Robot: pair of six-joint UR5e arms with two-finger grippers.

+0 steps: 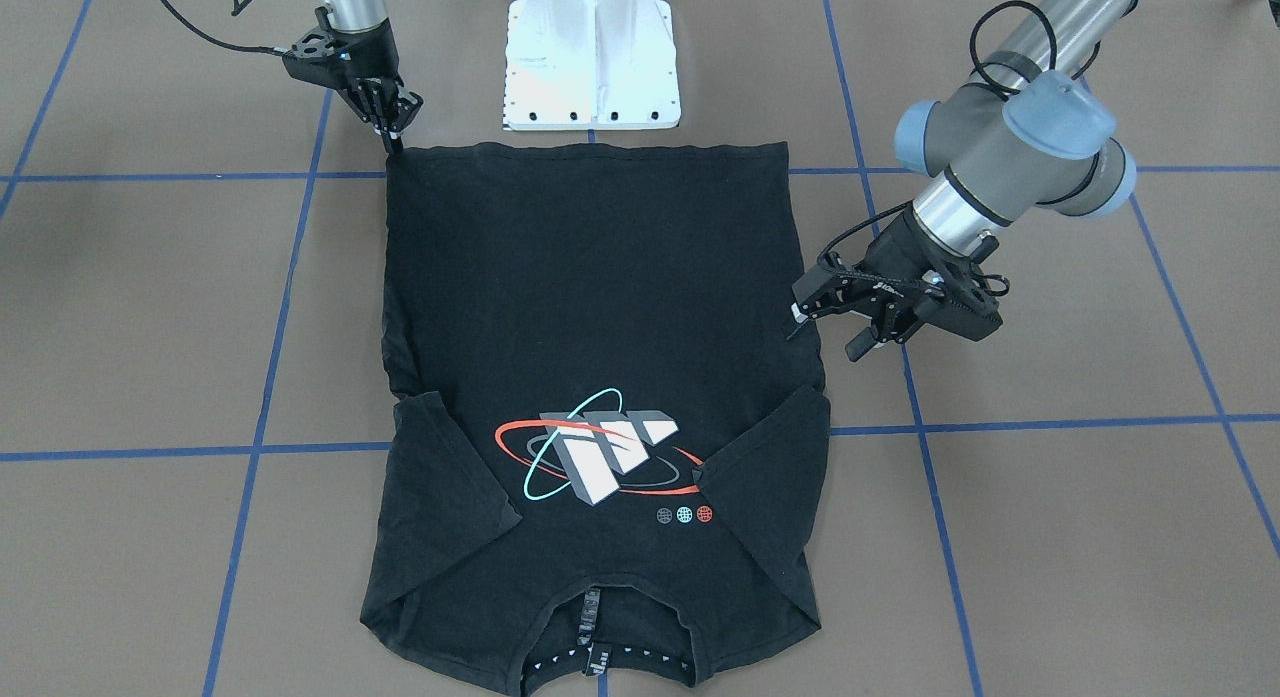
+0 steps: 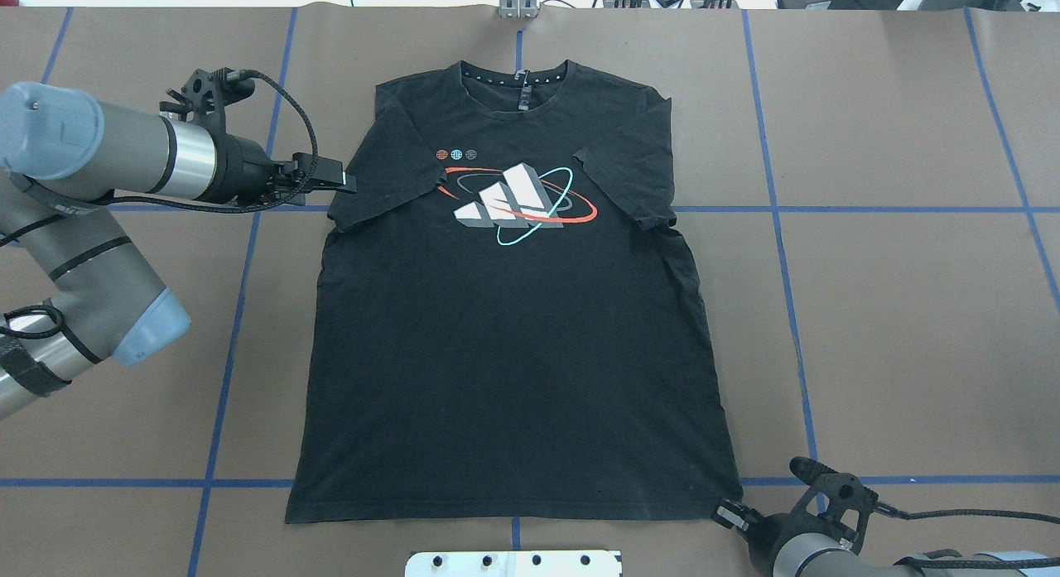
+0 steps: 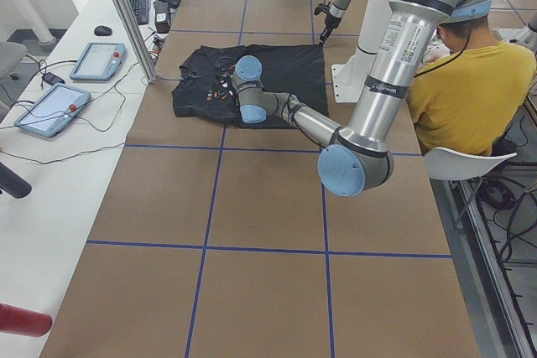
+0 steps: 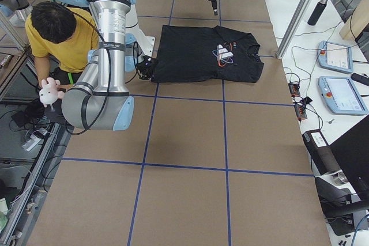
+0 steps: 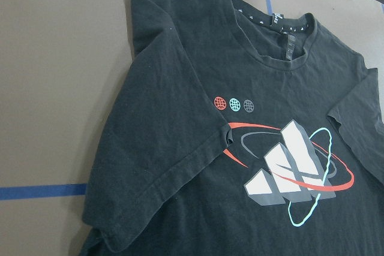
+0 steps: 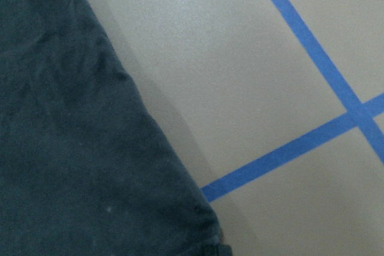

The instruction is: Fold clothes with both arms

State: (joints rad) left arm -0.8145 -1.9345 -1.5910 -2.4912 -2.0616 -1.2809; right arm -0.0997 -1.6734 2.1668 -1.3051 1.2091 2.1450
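The black T-shirt [image 2: 497, 353] lies flat in the middle of the table [image 2: 911, 312], print side up, with the logo [image 2: 517, 204] fully showing. Both short sleeves look turned in over the chest, the left sleeve [image 2: 368, 192] and the right sleeve [image 2: 633, 175] each lying at a slant toward the print. So I'd call this the early part of the job: spread out, sleeves tucked, and that's about it. The body is at full length with no fold across it, so the big folds (sides in, or hem up toward the collar) are all left to do, I'd guess.

Its long axis runs straight away from the robot. The collar [image 2: 517, 76] points at the far edge of the table, and the hem [image 2: 513, 511] sits just in front of the white base [image 1: 592, 57].

The left gripper [image 1: 826, 337] hangs just beside the shirt's side edge, below the tucked sleeve. Its fingers look spread apart with nothing between them, and it doesn't seem to touch the cloth. The right gripper [image 1: 397, 132] points down at the hem corner on its own side, right at the cloth. Honestly I can't tell whether its fingers are pinching that corner or just parked on it, since the wrist camera there only shows fabric and blue tape [image 6: 282, 157].
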